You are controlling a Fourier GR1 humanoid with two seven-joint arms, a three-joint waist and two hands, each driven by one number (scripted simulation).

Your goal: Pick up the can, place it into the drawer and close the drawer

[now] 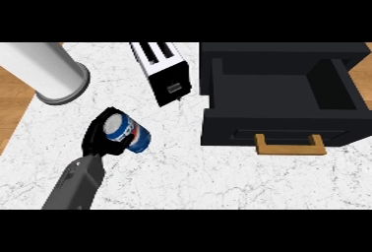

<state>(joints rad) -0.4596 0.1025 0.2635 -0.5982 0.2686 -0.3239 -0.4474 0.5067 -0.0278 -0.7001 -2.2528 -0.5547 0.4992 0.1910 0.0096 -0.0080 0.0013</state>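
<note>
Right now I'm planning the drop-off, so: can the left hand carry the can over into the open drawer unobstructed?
Probably yes. The left hand is curled round the can, and the drawer stands pulled open to its right. Bare counter lies between; the toaster sits further back, off that path.

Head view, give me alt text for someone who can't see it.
The robot's left hand curls round a blue can on the marble counter. To its right sits an open black drawer; behind, a toaster and a white cylinder.
</note>
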